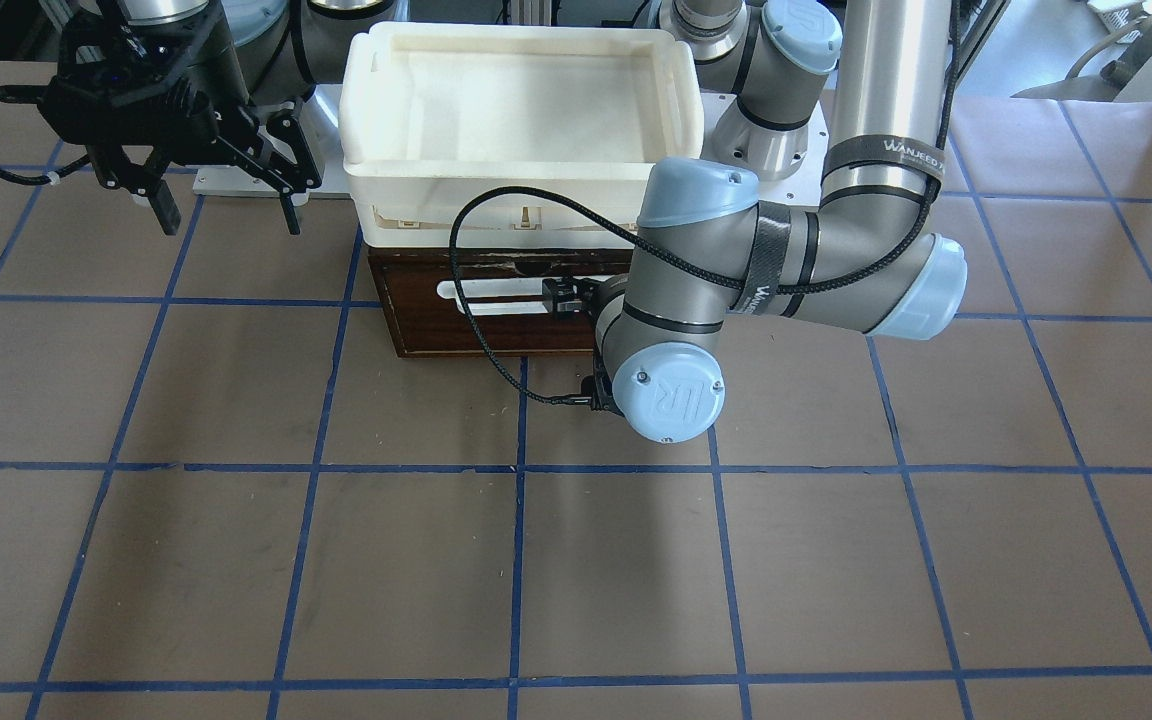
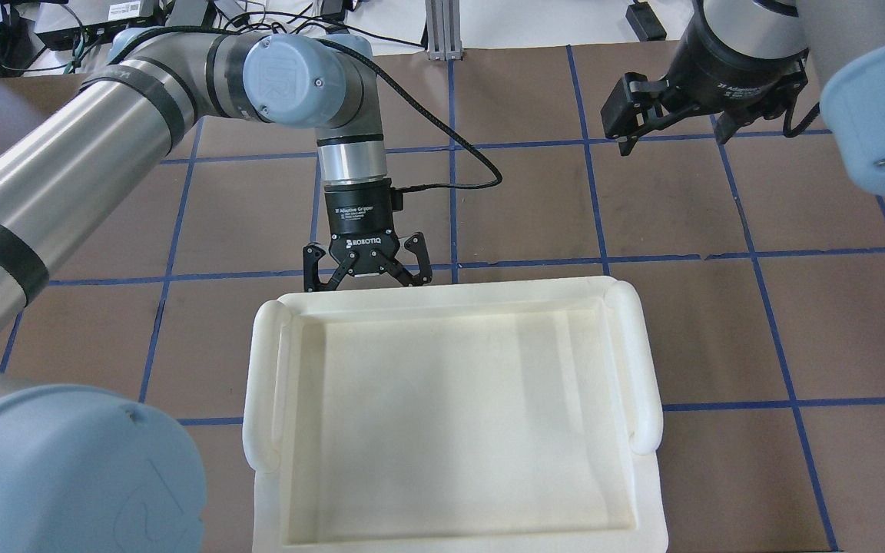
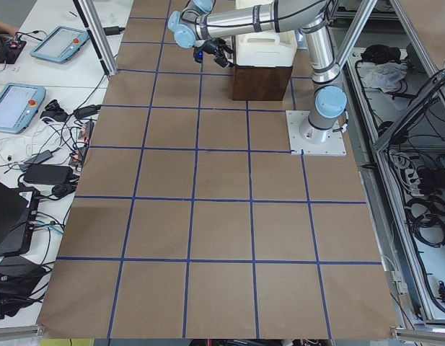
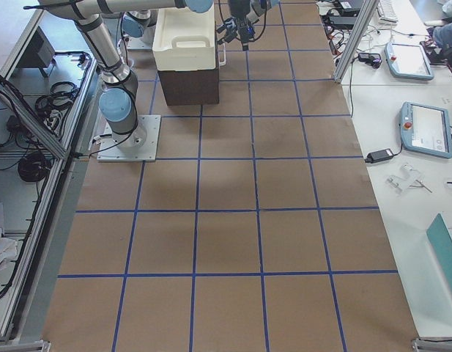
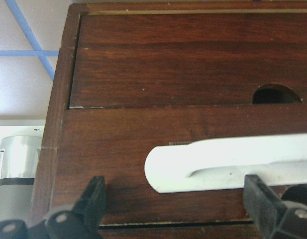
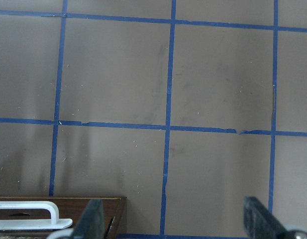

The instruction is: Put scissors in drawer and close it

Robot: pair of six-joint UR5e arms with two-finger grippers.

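Facing the fingers: drawer (image 5: pixel 118 144) front, dark-brown wood, straight ahead of the left gripper (image 5: pixel 176 196) and close in the left wrist view.
Handle: white bar handle (image 5: pixel 233 162) lying level along the drawer front, its rounded end between the two fingertips, the rest running off past the view's right-hand finger.
Long axis against fingers: bar parallel to the line from one fingertip to the other, not across it; judged better placed for a flat push on the front than for a pinch on the bar.
Left fingers: spread wide, holding nothing; contact with wood or bar not clear.
Right gripper (image 2: pixel 673 138): spread wide too, holding nothing, hanging above the table (image 1: pixel 416 570) well apart from the drawer; clearly the farther arm.
Scissors: seen in no view; probably inside the drawer, though impossible to confirm.
Drawer state: front looking flush or nearly flush with its cabinet in the side views, too small there to be sure; closing judged the last step, done or almost done.
Surface: smooth varnished front, thin seam lines around it.
Room: white tray (image 2: pixel 442 296) sitting on top of the cabinet, its rim hiding the left fingertips from overhead; brown table with blue grid lines in front of the drawer.
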